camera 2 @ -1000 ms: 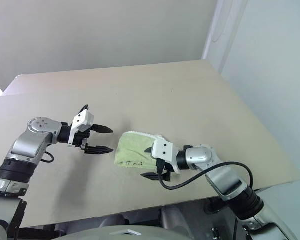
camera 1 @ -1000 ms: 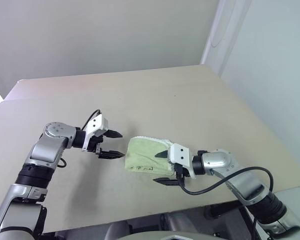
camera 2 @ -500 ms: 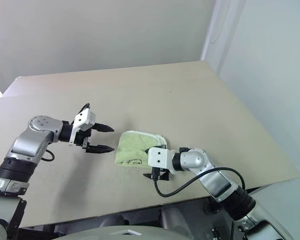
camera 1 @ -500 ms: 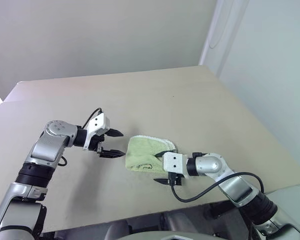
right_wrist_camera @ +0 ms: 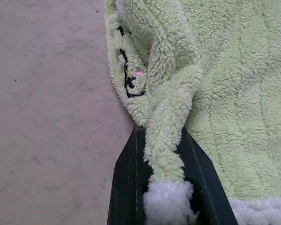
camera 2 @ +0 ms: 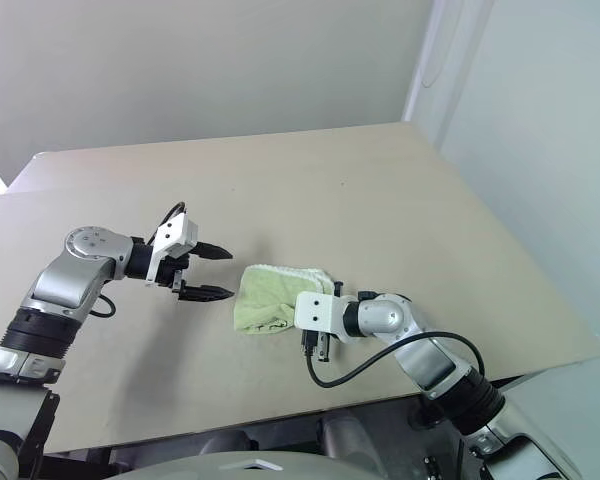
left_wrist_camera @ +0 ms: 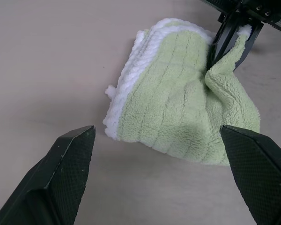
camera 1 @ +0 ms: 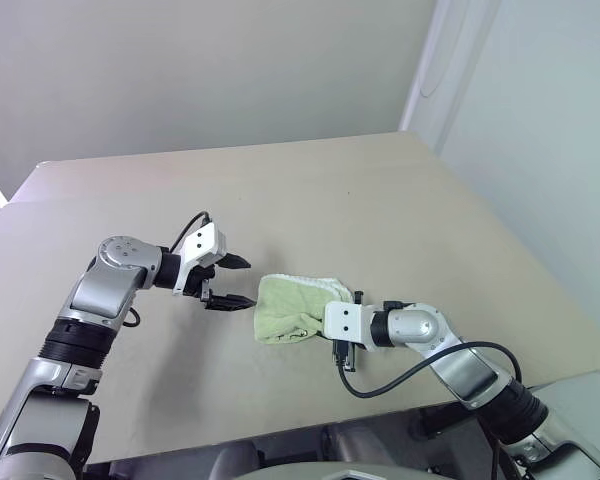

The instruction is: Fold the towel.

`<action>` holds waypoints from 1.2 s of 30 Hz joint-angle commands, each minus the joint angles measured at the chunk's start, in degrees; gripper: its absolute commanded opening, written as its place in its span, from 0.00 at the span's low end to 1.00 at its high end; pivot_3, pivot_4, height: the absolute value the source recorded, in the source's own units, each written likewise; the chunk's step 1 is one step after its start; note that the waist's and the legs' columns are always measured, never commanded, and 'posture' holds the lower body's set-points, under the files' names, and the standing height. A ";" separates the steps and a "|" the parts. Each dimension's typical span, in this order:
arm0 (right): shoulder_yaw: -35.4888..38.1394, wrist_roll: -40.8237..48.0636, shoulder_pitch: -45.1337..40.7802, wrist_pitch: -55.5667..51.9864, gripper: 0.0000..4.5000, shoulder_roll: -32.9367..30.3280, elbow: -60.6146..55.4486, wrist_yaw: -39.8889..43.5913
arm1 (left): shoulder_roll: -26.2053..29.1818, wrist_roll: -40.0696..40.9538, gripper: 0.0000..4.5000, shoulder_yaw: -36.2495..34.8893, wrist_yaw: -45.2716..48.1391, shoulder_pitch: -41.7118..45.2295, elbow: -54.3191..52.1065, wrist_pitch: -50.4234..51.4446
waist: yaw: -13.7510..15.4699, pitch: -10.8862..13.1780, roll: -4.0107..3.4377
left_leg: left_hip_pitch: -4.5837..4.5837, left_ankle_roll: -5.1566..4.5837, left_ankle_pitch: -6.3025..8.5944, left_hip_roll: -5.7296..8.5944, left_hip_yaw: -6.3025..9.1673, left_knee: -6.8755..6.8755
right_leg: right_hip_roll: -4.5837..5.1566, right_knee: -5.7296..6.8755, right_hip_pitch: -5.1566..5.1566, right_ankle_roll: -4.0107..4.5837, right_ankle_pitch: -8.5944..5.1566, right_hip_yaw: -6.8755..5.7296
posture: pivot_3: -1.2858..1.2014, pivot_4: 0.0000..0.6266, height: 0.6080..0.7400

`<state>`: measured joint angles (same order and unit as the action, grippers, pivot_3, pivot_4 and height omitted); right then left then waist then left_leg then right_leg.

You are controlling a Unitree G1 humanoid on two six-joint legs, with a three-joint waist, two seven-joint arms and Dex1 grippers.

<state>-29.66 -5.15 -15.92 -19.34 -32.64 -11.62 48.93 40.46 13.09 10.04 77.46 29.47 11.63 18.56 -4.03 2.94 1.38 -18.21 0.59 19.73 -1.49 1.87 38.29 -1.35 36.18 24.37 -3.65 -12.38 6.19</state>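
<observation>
Light green ribbed towel (camera 1: 292, 305) lying bunched on table (camera 1: 380, 220), white edging showing, dark marks part-hidden by fold, right gripper (right_wrist_camera: 166, 185) fingers pinching its corner, left gripper (camera 1: 238, 282) fingers hovering wide beside it.

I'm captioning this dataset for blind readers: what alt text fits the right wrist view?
The right tool is shut on a pinched ridge of the light green towel, which lies on a beige table. Dark embroidered marks show near the towel's edge, and white edging bunches between the black fingers.
</observation>
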 commanded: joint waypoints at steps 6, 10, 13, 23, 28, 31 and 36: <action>22.80 22.47 -5.63 -16.77 0.00 2.55 -10.68 1.61 | -0.14 -0.13 1.00 -0.66 -0.70 1.85 1.03 -0.66 | 0.01 0.05 -0.07 | -0.07 0.00 0.00 0.01 0.05 0.01 | 0.00 0.01 0.07 0.00 0.00 -0.02 | 0.52 0.00 0.79; 33.70 27.36 -11.88 -20.62 0.00 0.28 -8.87 -1.65 | -0.65 -0.55 1.00 -0.56 -0.94 2.14 2.70 -1.72 | 0.03 0.07 -0.10 | -0.12 0.00 0.00 0.01 0.06 -0.01 | 0.00 -0.01 0.17 0.01 0.02 -0.03 | 0.52 0.00 0.79; 36.42 22.50 -14.42 -17.08 0.00 -5.16 -3.07 -4.25 | -1.20 -0.54 1.00 -0.60 -1.18 2.37 3.51 -2.23 | 0.24 0.07 -0.10 | -0.11 -0.02 0.01 0.01 0.08 -0.06 | 0.01 -0.07 0.19 0.03 0.01 -0.06 | 0.52 0.00 0.79; 28.48 8.63 -1.07 -2.96 0.00 -7.89 7.18 -10.85 | -2.30 4.30 1.00 -4.32 -1.32 5.30 4.04 3.16 | -0.12 0.08 -0.09 | -0.23 -0.13 0.07 0.04 -0.06 -0.11 | 0.01 -0.07 0.27 0.00 0.00 0.08 | 0.52 0.00 0.79; 25.21 6.16 7.43 2.98 0.00 -6.07 4.63 -11.31 | -2.29 6.59 1.00 -6.54 -2.53 7.05 4.32 7.43 | -0.07 0.11 -0.17 | -0.18 -0.13 0.07 0.04 -0.06 -0.08 | -0.02 0.01 0.25 0.00 0.00 0.11 | 0.52 0.00 0.79; 25.03 6.30 9.55 2.20 0.00 -6.43 2.96 -10.28 | -1.53 5.01 1.00 -5.40 -2.14 5.88 4.17 5.32 | -0.14 0.11 -0.17 | -0.17 -0.13 0.07 0.04 -0.09 -0.07 | -0.02 -0.01 0.23 0.00 0.00 0.14 | 0.52 0.00 0.79; 27.98 10.21 10.48 -2.69 0.06 -7.05 -0.23 -7.74 | -1.63 4.45 1.00 -5.07 -2.22 5.61 4.54 4.57 | 0.04 0.11 -0.16 | -0.15 -0.13 0.07 0.04 -0.03 -0.06 | -0.03 0.00 0.22 0.01 -0.01 0.10 | 0.52 0.00 0.79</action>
<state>-4.38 3.15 -4.49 -21.13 -39.69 -9.19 41.00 38.17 17.74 5.53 75.16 34.17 16.83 24.25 -3.98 3.05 1.22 -18.36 0.47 19.80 -1.45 1.83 38.23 -1.38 36.18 24.59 -3.64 -12.39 6.29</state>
